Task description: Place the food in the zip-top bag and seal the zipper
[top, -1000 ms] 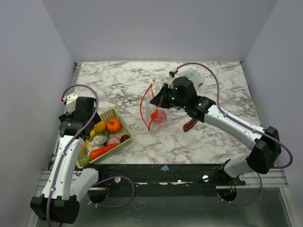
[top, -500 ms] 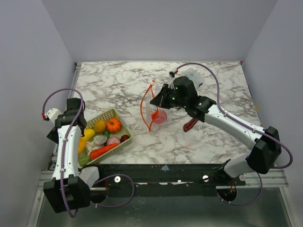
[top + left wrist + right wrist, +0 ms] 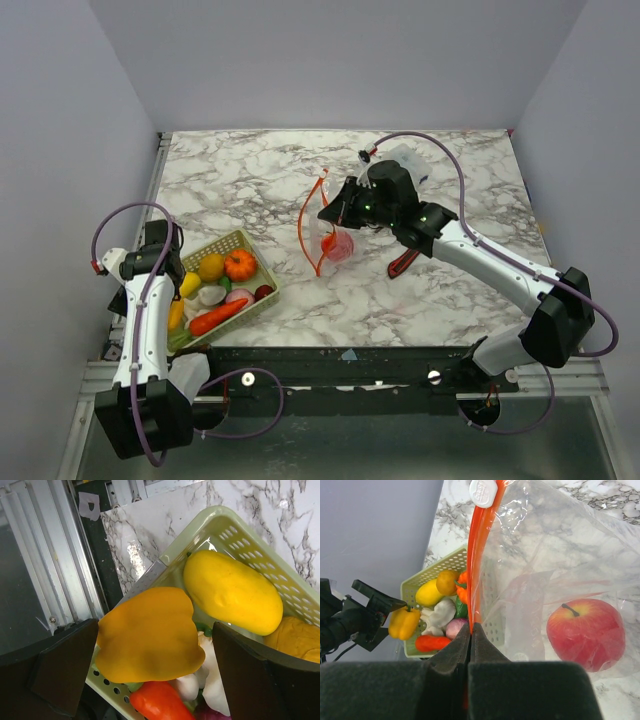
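Two arms split the work here. The left gripper (image 3: 160, 652) is spread to its widest, with one finger on each side of a yellow pepper (image 3: 150, 632). The pepper lies on top of the heap at the corner of the green basket (image 3: 240, 535). Nothing shows the fingers pressing on it, so I judge this to be lining up for a pick rather than a grip. Just past its right-hand finger sits a smooth yellow fruit (image 3: 232, 592), and under the pepper a red-orange piece (image 3: 160, 705) pokes out.

The right gripper (image 3: 470, 635) is pinched shut on the orange zipper (image 3: 479, 545) of the clear bag (image 3: 555, 555). It seems to hold that edge up so that the mouth gapes toward the basket. Straight ahead of its fingertips, at the strip's far end, is the white slider (image 3: 483, 491). To the right of the fingers a red apple (image 3: 585, 632) lies inside the bag, so at least one piece of food is already in.

Both basket and bag rest on a white table (image 3: 250, 170) veined in grey like marble. Plain grey walls (image 3: 330, 60) close it in on three sides.
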`<state>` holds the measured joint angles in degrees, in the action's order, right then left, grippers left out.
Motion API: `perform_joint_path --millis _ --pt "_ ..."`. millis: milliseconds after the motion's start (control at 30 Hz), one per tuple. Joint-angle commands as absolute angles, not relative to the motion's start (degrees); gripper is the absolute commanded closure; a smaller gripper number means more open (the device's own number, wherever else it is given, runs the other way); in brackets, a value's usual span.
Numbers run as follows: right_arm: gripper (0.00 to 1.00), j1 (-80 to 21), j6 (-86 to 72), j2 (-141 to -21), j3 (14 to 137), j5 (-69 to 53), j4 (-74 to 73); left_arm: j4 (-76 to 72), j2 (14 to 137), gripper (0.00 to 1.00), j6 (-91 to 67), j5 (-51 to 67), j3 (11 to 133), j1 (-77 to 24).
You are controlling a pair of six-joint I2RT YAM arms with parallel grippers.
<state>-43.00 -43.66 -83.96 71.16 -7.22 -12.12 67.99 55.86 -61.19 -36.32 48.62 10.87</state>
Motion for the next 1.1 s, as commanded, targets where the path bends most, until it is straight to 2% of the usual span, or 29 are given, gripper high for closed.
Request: perform_joint_path --millis 0,633,833,1067 --pt "1.00 -42.59 -42.83 -83.30 71.28 -8.92 -12.86 68.38 56.41 0.02 -63.08 -31.95 47.17 11.39" --pt "1.00 -42.02 -43.24 -83.14 70.19 -9.41 -11.89 69.12 57.08 0.02 -62.69 -26.58 47.57 11.76" --pt "1.00 -42.03 -43.53 -82.92 69.97 -9.78 -11.34 67.74 56.53 0.20 -62.33 -25.82 46.52 11.84" --pt "1.00 -41.95 -43.60 -82.78 69.77 -9.59 -11.18 66.62 55.59 0.33 -59.61 -25.17 48.34 11.91"
